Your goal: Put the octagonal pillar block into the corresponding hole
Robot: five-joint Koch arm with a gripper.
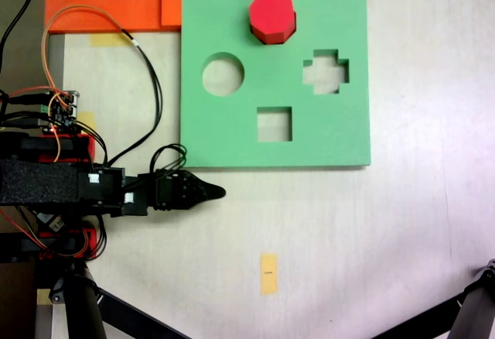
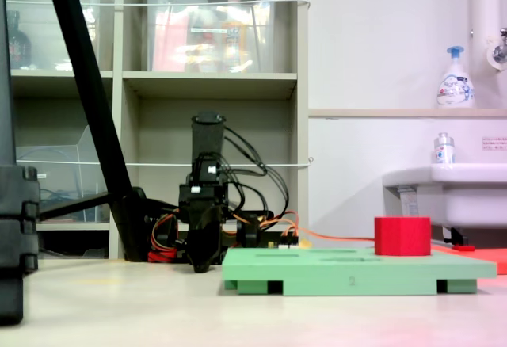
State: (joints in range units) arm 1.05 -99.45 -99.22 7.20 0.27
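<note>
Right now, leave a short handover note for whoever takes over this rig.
Pincer: empty, looks shut, parked off the green foam board, near its lower left corner in the first exterior view.
Octagonal pillar block: upright at the board's top edge in the first exterior view, standing well above the surface in the second exterior view; whether it is seated in the eight-sided hole cannot be told.
Left: check seating; press down if needed.

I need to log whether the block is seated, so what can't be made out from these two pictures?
- The eight-sided hole: the red block covers it in the first exterior view; the green board shows edge-on in the second exterior view.
- How deep the block sits: its lower part is hidden in both exterior views.
- The gripper: jaw state unclear, dark and small in both.
</note>
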